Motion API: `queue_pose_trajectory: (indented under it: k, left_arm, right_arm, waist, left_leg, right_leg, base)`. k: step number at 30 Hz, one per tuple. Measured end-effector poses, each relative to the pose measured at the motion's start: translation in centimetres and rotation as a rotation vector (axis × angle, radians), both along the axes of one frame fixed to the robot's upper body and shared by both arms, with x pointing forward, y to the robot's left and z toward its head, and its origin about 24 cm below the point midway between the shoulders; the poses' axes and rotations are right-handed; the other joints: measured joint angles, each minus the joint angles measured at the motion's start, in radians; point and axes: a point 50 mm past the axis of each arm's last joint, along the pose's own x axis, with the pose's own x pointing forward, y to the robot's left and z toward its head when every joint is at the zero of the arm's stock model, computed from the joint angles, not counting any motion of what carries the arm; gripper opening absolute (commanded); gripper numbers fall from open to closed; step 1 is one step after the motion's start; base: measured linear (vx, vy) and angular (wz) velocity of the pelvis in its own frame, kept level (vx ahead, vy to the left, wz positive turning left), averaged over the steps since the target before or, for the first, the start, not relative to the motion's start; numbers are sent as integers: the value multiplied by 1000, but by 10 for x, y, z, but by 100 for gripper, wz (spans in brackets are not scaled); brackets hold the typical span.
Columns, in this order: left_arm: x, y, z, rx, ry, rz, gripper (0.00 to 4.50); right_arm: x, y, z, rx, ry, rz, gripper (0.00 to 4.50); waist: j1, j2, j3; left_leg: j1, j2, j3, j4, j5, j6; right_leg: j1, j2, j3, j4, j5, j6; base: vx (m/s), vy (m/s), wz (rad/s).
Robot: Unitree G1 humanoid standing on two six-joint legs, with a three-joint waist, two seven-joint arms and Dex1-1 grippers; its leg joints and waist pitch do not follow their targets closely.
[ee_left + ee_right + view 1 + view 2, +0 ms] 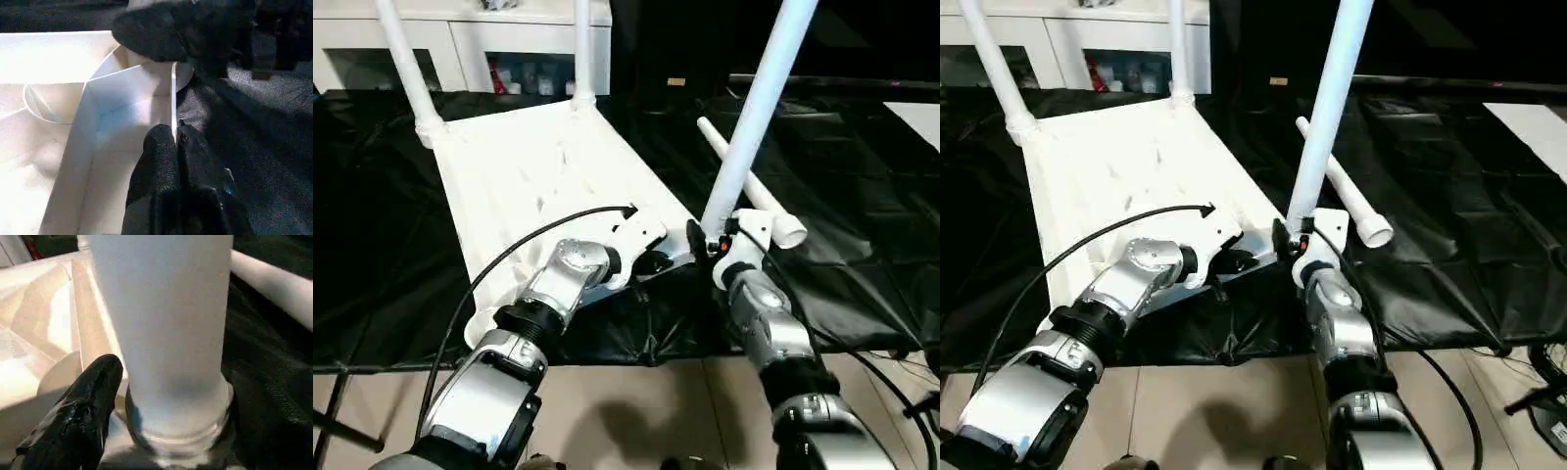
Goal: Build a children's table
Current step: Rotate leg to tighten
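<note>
The children's table lies upside down on black cloth, its white ribbed tabletop (529, 166) facing up. Two legs (406, 59) (582, 49) stand in the far corner sockets. A third leg (754, 108) rises, leaning right, from the near right corner socket. My right gripper (717, 243) is open around that leg's base, and its one visible finger (83, 406) sits just beside the tube (166, 333). My left gripper (175, 129) is shut on the tabletop's thin near rim (173, 93), close to the same corner. Another leg (759, 196) lies loose on the cloth to the right.
A white cabinet (460, 29) with glass doors stands behind the table. The black cloth (862, 176) spreads wide on both sides and ends at a tiled floor (636, 411) in front. A black cable (509, 245) arches over my left forearm.
</note>
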Motion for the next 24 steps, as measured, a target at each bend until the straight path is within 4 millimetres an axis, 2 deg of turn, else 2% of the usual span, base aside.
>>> queue_pose_trajectory:
  k: [3, 8, 10, 12, 14, 18, 21, 22, 24]
  left_arm:
    - [0, -1, 0, 3, -6, -6, 0]
    - [1, -1, 1, 7, -32, 9, 0]
    - [1, 0, 1, 2, -33, 13, 43]
    - [3, 4, 5, -53, -42, 47, 43]
    - [7, 5, 18, -107, -92, 76, 64]
    - [19, 20, 52, -183, -229, 178, 64]
    - [25, 36, 71, -190, -304, 256, 64]
    - [27, 45, 78, -167, -326, 293, 64]
    - [30, 76, 96, -87, -387, 397, 64]
  right_arm:
    - [-18, -10, -3, -43, 7, 6, 355]
    - [-45, -18, -7, -119, 44, 47, 355]
    - [-49, -21, -7, -128, 53, 50, 359]
    - [-52, -23, -3, -142, 47, 60, 361]
    - [-52, -22, 3, -156, 37, 82, 361]
    - [-55, -15, 9, -182, 41, 179, 361]
    - [-59, -10, 6, -194, 79, 257, 361]
    - [-60, -8, 4, -203, 90, 295, 361]
    - [-62, -5, 2, -209, 120, 354, 361]
  waist:
    - [11, 1, 0]
    - [12, 2, 1]
    - [9, 2, 1]
    - [6, 1, 2]
    - [5, 0, 2]
    - [7, -1, 2]
    - [10, -1, 2]
    - [9, -1, 2]
    - [4, -1, 2]
  left_leg:
    - [0, 0, 0, -2, 0, 0]
    - [0, -1, 0, -4, 0, 0]
    - [0, -1, 0, -4, 0, 0]
    - [-2, -1, 0, -4, 0, 0]
    - [-6, 0, 0, -4, 0, 0]
    - [-6, 0, 0, -4, 0, 0]
    - [-8, 0, 0, -4, 0, 0]
    - [-8, 0, 0, -4, 0, 0]
    - [-8, 1, -1, -3, 0, 0]
  right_leg:
    - [0, 0, 0, 0, 0, 0]
    - [-1, 0, 0, -1, -1, 1]
    - [-2, 0, 0, -1, -1, 1]
    - [-6, 0, 0, -1, -1, 1]
    - [-10, 0, -1, -1, -1, 1]
    - [-10, 0, -1, -1, -1, 1]
    - [-10, 0, 0, 0, -1, 1]
    - [-11, 0, 0, 0, -1, 1]
    - [-12, 1, 0, 1, 0, 1]
  base:
    - [0, 0, 0]
    - [0, 0, 0]
    - [0, 0, 0]
    - [0, 0, 0]
    - [0, 0, 0]
    - [0, 0, 0]
    - [0, 0, 0]
    - [0, 0, 0]
    - [0, 0, 0]
